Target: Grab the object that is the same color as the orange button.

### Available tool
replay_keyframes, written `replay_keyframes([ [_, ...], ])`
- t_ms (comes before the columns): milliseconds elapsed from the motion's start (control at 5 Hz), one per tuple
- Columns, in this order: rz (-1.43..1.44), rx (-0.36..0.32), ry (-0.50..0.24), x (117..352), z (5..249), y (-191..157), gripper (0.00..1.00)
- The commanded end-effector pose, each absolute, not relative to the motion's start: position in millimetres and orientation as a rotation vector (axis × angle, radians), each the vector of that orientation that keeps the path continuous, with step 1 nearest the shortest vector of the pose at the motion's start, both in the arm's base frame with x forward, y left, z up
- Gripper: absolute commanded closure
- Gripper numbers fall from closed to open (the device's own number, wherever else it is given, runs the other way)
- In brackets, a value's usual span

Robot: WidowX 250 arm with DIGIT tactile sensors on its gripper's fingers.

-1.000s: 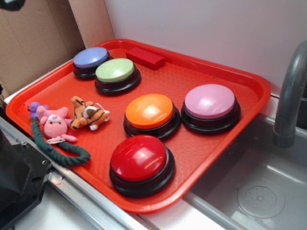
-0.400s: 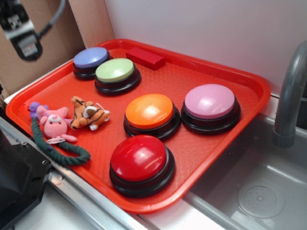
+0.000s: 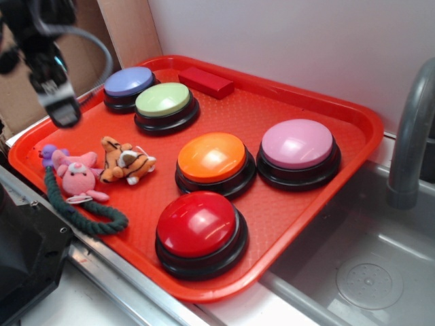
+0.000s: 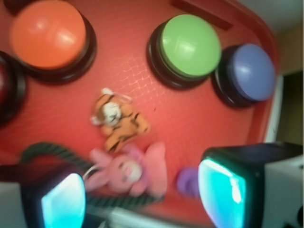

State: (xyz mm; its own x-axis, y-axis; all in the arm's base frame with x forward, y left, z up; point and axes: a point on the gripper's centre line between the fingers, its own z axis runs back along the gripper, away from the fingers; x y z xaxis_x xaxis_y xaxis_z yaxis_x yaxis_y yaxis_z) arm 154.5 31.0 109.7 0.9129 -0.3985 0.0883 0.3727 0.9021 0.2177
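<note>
Here's the gripper (image 3: 62, 112) hanging in the air over the left end of the red tray (image 3: 285, 102), above and a little behind the toys, touching nothing. From the wrist view its two fingers (image 4: 223, 190) stand wide apart, with the tray floor showing between them. Nothing is held.

The plush tiger (image 3: 127, 161), orange with black stripes and a white face, lies on the tray floor. It is left of the orange button (image 3: 213, 157) and apart from it. Pressed up just beside the tiger is the pink plush pig (image 3: 77, 176), with its green rope (image 3: 85, 212) curling toward the tray's near edge.

Around them sit the red button (image 3: 198, 225) nearest the front, the pink button (image 3: 298, 145) on the right, and the green button (image 3: 164, 101) and blue button (image 3: 128, 82) at the back. A red block (image 3: 206, 81) lies by the far rim.
</note>
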Motion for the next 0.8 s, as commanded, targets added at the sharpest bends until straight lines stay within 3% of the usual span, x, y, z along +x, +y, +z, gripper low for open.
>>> replay_keyframes([
  [0, -0.532, 0.158, -0.247, 182.1, 70.3, 33.3, 0.0],
  [600, -0.561, 0.079, -0.195, 194.8, 26.0, 22.8, 0.0],
])
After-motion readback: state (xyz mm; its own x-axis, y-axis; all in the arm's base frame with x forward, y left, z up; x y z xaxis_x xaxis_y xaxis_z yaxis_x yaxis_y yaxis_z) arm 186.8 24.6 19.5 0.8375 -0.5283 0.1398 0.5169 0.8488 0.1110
